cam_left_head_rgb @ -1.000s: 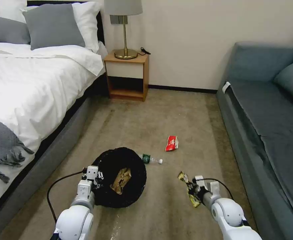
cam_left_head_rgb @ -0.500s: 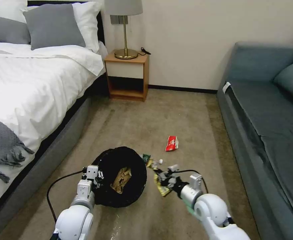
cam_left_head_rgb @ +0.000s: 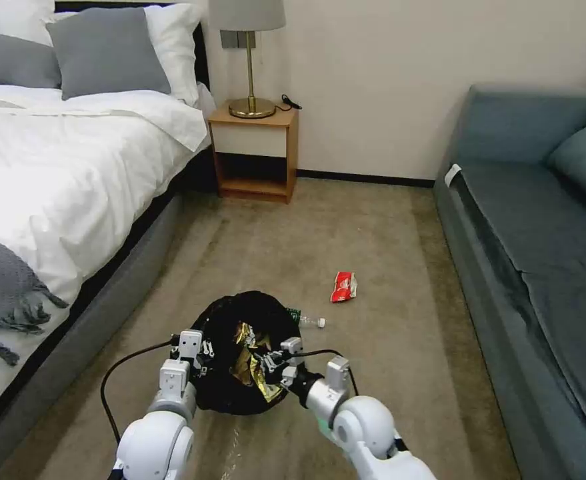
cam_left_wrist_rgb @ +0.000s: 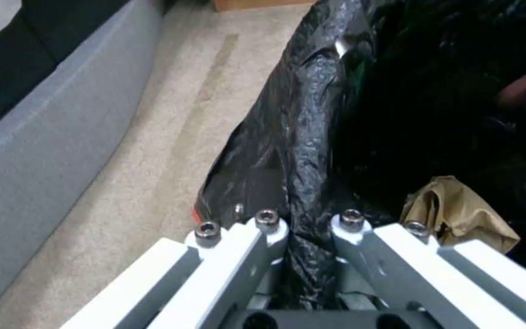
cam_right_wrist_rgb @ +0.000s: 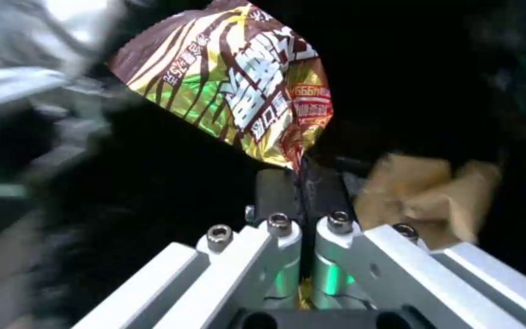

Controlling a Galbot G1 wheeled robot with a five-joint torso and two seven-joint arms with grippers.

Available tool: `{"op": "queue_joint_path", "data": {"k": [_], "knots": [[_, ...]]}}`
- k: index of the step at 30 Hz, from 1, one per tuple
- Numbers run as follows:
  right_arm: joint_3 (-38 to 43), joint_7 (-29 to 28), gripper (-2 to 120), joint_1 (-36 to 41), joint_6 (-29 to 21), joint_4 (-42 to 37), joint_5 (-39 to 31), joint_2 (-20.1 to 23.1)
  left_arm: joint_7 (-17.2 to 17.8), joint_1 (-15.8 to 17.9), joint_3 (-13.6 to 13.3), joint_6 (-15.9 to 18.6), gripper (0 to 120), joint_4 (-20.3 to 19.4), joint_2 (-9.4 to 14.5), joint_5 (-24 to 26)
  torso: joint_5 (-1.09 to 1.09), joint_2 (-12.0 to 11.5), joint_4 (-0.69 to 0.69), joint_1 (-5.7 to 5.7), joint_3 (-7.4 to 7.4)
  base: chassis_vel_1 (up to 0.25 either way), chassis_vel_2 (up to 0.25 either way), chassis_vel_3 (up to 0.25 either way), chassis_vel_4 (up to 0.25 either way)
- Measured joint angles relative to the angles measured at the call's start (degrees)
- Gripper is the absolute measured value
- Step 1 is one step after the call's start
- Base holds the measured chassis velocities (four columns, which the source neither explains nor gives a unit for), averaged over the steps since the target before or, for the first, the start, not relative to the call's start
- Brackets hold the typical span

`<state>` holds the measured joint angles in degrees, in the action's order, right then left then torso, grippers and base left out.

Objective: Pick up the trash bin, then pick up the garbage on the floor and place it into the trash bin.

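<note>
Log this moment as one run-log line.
left gripper: shut on trash bin rim | right gripper: holding yellow wrapper over bin | floor: bottle, red packet

The yellow wrapper [cam_right_wrist_rgb: 239,87] carries large white Chinese characters on brown and gold stripes, too creased to read. Beside them an orange patch shows digits that look like "566" followed by characters, and a red band below it holds small white print, unreadable. The bottle's green label [cam_left_head_rgb: 294,315] and the red packet [cam_left_head_rgb: 343,287] show no legible text.
</note>
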<state>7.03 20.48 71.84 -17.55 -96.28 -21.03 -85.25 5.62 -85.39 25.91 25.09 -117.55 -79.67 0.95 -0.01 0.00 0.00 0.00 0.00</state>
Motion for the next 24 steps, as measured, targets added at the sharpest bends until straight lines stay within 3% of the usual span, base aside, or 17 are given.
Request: {"op": "queue_joint_path", "data": {"k": [5,8,16,24], "knots": [[0.16,-3.39,3,-1.95,1.72,5.48,1.31,-2.09,-0.06,-0.27,-0.19,0.0,2,-0.02,-0.18,0.0,0.0,0.0,0.0,0.0,0.0,0.0,0.0,0.0,0.0],[0.22,-5.35,20,-3.39,4.83,8.55,2.89,-3.62,-0.17,-0.08,-0.46,0.0,2,0.11,-0.34,-0.03,0.01,0.0,0.0,0.0,0.0,0.0,0.0,0.0,0.0],[0.23,-5.43,43,-2.15,3.67,6.3,0.96,-3.01,-0.2,0.13,-0.36,0.06,2,0.5,-0.28,-0.06,-0.01,0.0,0.01,0.0,0.0,0.0,0.0,0.0,0.0],[0.66,-5.26,75,-0.55,3.5,3.48,0.69,-1.82,-0.2,0.02,-0.04,-0.09,2,0.91,-0.23,-0.06,0.01,0.0,0.0,0.0,0.0,0.0,0.0,0.0,0.0]]}}
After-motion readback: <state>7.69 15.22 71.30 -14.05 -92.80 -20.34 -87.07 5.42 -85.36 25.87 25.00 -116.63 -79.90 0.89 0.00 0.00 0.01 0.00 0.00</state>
